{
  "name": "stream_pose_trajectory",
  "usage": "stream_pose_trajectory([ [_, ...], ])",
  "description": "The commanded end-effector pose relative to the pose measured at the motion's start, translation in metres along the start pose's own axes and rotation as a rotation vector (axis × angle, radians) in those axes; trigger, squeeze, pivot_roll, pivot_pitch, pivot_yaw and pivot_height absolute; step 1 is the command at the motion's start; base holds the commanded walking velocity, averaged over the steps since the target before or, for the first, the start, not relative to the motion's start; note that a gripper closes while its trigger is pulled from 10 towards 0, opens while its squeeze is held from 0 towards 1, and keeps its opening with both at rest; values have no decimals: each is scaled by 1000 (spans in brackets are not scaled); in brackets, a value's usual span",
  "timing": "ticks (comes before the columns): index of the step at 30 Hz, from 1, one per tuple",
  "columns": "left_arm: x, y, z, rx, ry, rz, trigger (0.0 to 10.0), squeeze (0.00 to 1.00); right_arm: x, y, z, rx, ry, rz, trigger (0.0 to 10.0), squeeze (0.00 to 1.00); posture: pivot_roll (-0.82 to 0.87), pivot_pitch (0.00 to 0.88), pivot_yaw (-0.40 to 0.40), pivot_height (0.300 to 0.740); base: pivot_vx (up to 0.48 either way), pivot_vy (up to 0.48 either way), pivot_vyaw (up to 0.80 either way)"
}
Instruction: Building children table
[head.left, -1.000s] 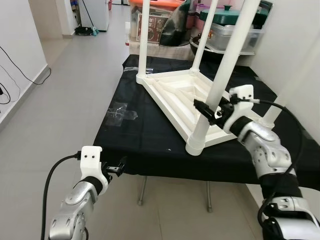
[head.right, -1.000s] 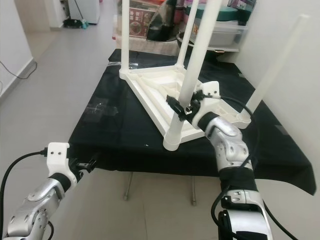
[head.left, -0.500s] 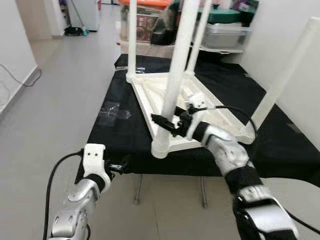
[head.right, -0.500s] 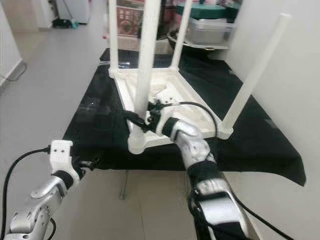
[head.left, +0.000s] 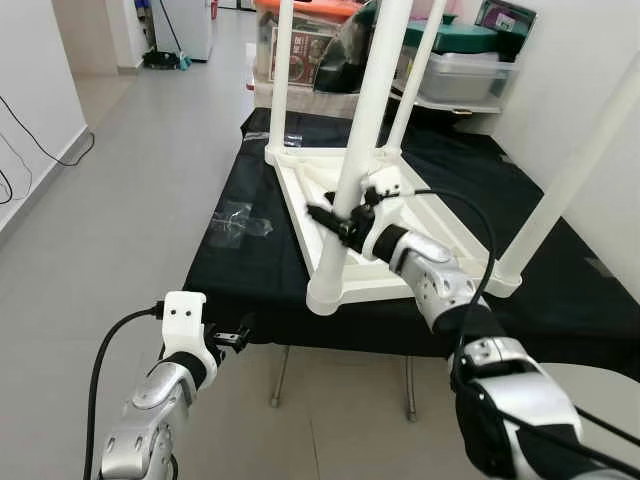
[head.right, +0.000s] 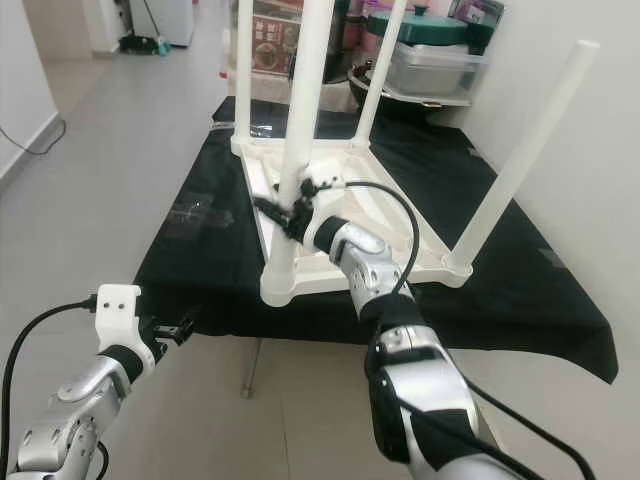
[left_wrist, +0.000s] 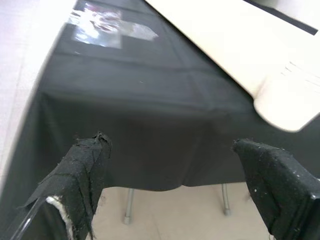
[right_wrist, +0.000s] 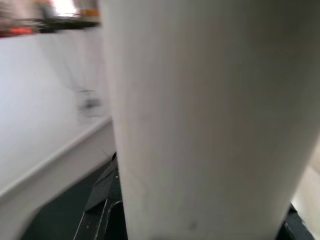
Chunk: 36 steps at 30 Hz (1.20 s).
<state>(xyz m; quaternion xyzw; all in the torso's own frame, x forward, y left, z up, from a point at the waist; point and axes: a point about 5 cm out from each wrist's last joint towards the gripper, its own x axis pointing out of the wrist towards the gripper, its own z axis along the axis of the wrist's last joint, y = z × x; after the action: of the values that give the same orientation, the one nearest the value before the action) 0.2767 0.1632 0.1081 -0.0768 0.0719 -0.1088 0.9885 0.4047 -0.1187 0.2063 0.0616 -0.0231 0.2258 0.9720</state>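
Black-clothed bench (head.left: 250, 290) carries upturned white table (head.left: 330, 180); right gripper (head.left: 335, 218) clamps near leg (head.left: 355, 150); left gripper (head.left: 238, 337) spread, empty.

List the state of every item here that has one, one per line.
White table: upside down on the black-covered bench, four legs standing up.
Nearest leg: upright in its corner socket.
Right tool: closed around that leg.
Left tool: open, holding nothing, at the front bench edge.
Green-lidded bin: lid on.

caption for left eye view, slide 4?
Right gripper grasps the nearest leg of the upturned white children's table; left gripper waits low.
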Motion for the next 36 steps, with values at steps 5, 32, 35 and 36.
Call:
stream_pose_trajectory([
  [5, -1, -1, -4, -2, 11, -2, 10000, 0, -32, -53, -29, 32, 70, -532, 0, 0, 152, 0, -120, 740, 0, 0, 0],
  [32, 0, 1, 0, -15, -10, 3, 10000, 0, -49, -24, -18, 27, -95, -583, 10000, 1000, 116, 0, -97, 740, 0, 0, 0],
  [35, 0, 2, 1, -17, -16, 6, 10000, 0, -61, -33, -6, 3, -130, -611, 10000, 1000, 108, 0, -91, 740, 0, 0, 0],
  [36, -1, 2, 1, -17, -17, 6, 10000, 0, -66, -32, -4, 1, -140, -611, 10000, 1000, 105, 0, -91, 740, 0, 0, 0],
])
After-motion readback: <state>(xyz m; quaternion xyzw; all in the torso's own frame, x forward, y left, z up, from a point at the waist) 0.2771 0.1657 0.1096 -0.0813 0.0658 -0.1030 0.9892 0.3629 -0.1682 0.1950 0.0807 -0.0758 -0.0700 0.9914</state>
